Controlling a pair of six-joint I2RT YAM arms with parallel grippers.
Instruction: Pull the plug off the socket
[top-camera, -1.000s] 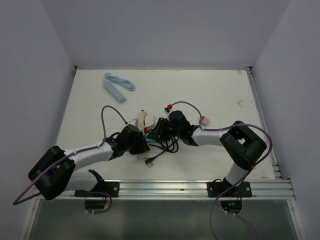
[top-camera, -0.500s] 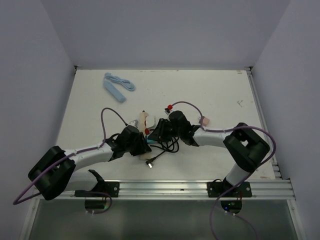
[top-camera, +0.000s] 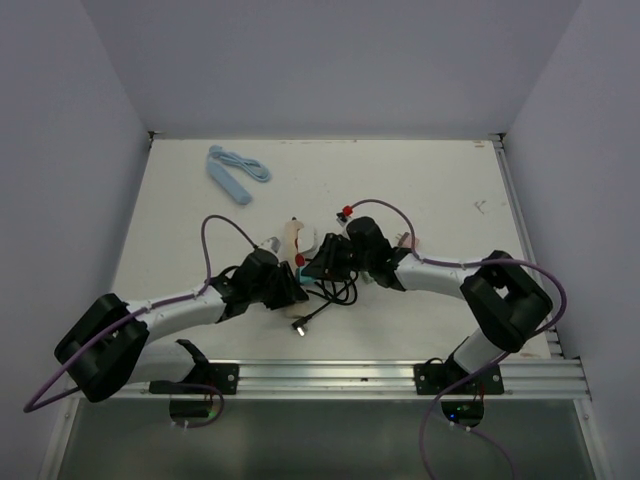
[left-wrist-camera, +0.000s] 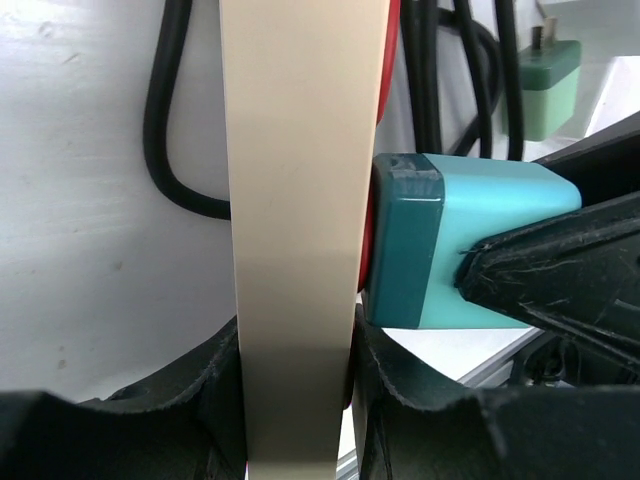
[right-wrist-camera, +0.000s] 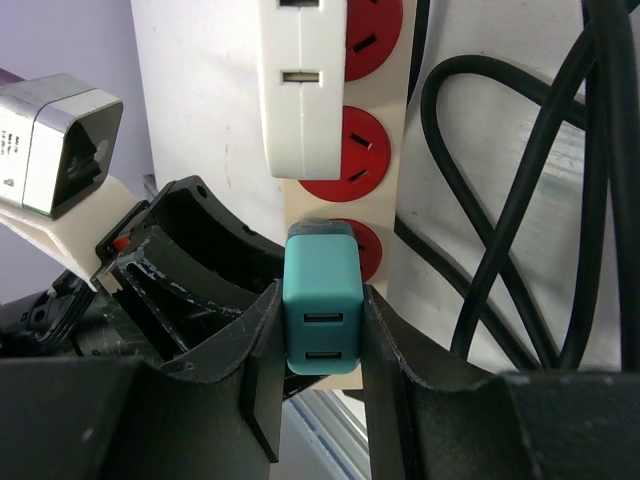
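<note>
Plug (right-wrist-camera: 322, 290) sits against the socket strip (left-wrist-camera: 295, 180); right pincer (right-wrist-camera: 320, 335) is clamped on the plug, left pincer (left-wrist-camera: 295, 390) squeezes the socket strip.

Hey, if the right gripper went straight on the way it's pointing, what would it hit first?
Probably the cream power strip with red sockets, right behind the teal charger plug the right gripper clamps; depth is unclear.

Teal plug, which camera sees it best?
The right wrist view: the teal plug sits central, two slots facing the camera, pinched by the right gripper. The left wrist view shows its side against the power strip. The top view shows only a teal speck.
</note>
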